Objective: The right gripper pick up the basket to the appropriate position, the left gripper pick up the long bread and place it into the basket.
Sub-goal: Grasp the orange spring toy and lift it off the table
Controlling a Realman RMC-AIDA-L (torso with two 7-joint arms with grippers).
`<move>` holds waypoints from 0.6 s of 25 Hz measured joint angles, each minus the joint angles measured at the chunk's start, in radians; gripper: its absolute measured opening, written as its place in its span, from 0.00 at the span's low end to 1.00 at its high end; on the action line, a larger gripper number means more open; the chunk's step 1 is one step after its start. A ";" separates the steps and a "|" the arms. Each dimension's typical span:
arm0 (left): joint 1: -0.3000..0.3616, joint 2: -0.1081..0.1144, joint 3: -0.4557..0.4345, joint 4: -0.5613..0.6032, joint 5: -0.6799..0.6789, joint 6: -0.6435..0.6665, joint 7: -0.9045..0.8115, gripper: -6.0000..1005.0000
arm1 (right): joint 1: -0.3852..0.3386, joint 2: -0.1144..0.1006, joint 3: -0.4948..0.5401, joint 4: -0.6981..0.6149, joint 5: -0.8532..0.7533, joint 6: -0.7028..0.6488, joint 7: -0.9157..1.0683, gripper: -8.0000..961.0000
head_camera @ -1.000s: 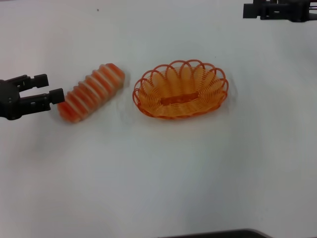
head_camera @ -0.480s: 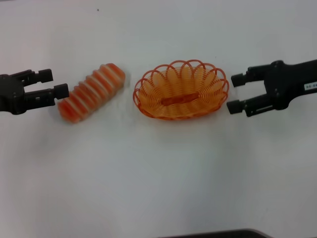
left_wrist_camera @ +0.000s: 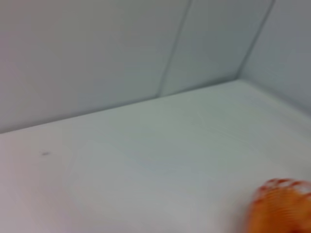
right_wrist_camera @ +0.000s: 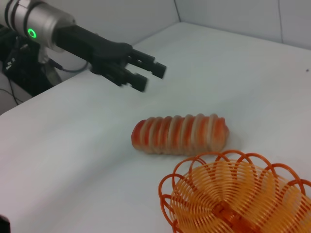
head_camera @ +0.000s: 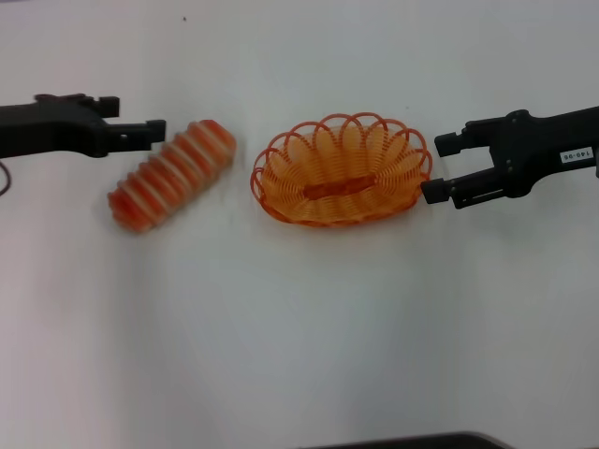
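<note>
Right now two risks are standing out. The right tool (head_camera: pixel 440 168) is reaching toward the near end of the basket (head_camera: pixel 342 170) with one finger almost at the looped rim; if it closes without a loop properly between its fingers, I judge it would shove the light basket across the white counter (head_camera: pixel 299 327) instead of lifting it. The left tool (head_camera: pixel 140 129) is hovering just beside the far end of the long bread (head_camera: pixel 173 174), raised above the counter as the right wrist view is showing; coming down off-centre could roll the loaf away. The right tool is spread wide, holding nothing. The left tool is gripping nothing either, its fingers (right_wrist_camera: pixel 146 73) showing a wide gap. Bread and basket are lying between the tools, the loaf just outside the basket.
</note>
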 joint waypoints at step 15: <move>-0.031 -0.012 0.263 -0.141 0.056 -0.259 0.016 0.77 | 0.020 0.001 0.002 0.000 0.002 0.022 0.031 0.93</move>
